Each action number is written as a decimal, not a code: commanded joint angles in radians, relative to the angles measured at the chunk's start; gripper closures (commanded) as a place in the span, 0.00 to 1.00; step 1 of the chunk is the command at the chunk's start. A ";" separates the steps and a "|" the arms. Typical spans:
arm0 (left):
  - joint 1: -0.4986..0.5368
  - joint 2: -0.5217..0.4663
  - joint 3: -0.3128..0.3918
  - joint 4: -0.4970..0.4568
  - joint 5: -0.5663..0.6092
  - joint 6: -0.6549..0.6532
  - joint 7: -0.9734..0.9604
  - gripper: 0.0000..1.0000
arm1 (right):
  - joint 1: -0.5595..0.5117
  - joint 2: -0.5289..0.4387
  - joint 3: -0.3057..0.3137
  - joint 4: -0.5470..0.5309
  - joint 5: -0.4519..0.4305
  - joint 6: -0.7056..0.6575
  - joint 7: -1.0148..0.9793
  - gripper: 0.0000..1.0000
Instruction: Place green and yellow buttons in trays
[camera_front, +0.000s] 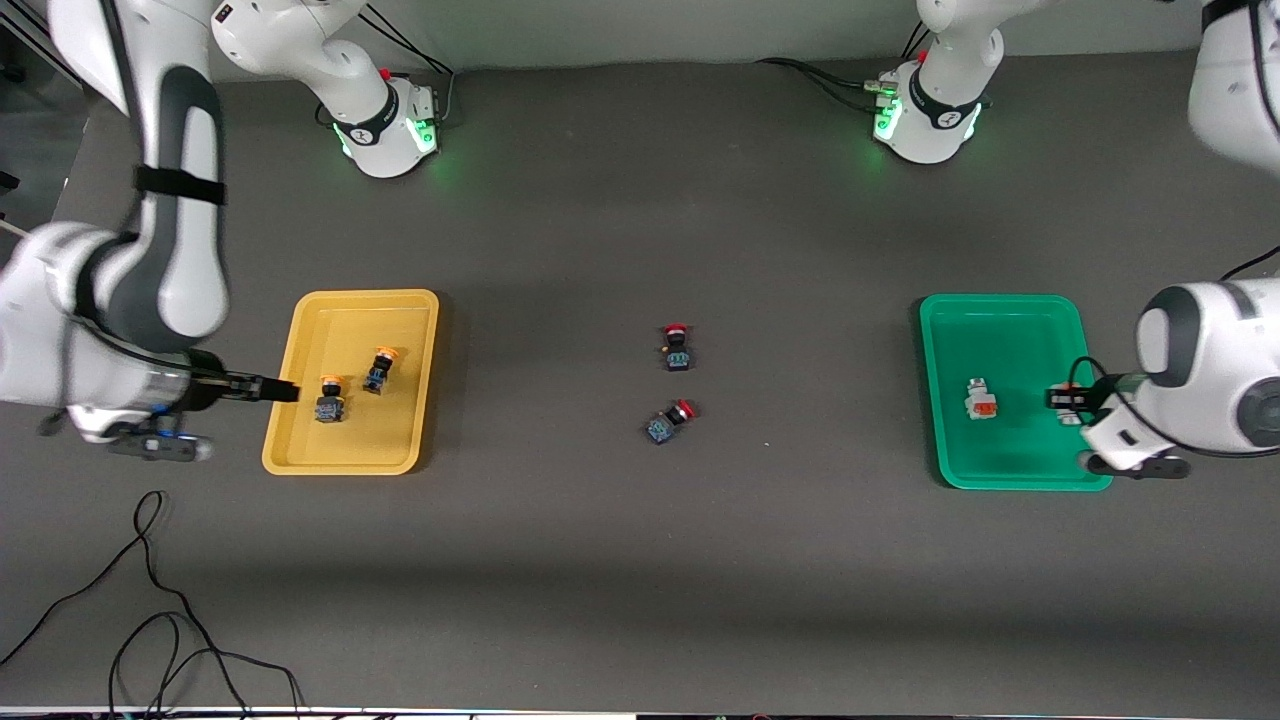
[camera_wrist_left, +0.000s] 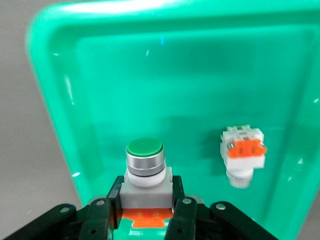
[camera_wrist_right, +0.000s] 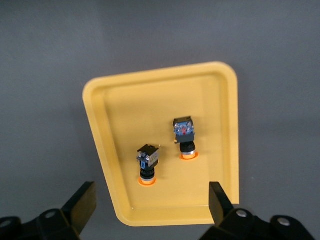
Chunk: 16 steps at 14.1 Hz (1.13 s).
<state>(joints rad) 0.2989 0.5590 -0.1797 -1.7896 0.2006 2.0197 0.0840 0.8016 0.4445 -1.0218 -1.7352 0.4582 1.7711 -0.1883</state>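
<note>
My left gripper (camera_front: 1066, 400) is shut on a green-capped button with a white-grey body and orange block (camera_wrist_left: 145, 170), low over the green tray (camera_front: 1000, 330). The fingers (camera_wrist_left: 177, 192) clamp its body. A second white-grey button (camera_front: 981, 399) lies on its side in that tray and also shows in the left wrist view (camera_wrist_left: 243, 152). My right gripper (camera_front: 278, 389) is open and empty over the rim of the yellow tray (camera_front: 300, 330). Two yellow-capped buttons (camera_front: 330, 398) (camera_front: 380, 368) lie in that tray. Both show in the right wrist view (camera_wrist_right: 147, 162) (camera_wrist_right: 184, 135).
Two red-capped switches (camera_front: 677, 347) (camera_front: 670, 421) lie on the dark table midway between the trays. Loose black cables (camera_front: 150, 620) trail on the table near the front camera at the right arm's end. The arm bases (camera_front: 385, 120) (camera_front: 925, 110) stand along the table's back edge.
</note>
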 joint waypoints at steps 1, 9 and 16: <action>-0.001 0.025 0.008 -0.017 0.033 0.050 -0.001 0.79 | 0.008 0.008 -0.017 0.078 -0.013 -0.047 0.021 0.00; 0.003 -0.083 0.006 0.068 0.033 -0.135 0.025 0.00 | 0.057 -0.127 -0.049 0.124 -0.026 -0.042 0.043 0.00; -0.007 -0.394 0.000 0.142 -0.099 -0.429 0.094 0.00 | 0.059 -0.135 -0.083 0.241 -0.072 -0.140 0.050 0.00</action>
<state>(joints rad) 0.2986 0.2605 -0.1789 -1.6136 0.1333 1.6327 0.1600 0.8462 0.3111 -1.0980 -1.5199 0.4156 1.6617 -0.1680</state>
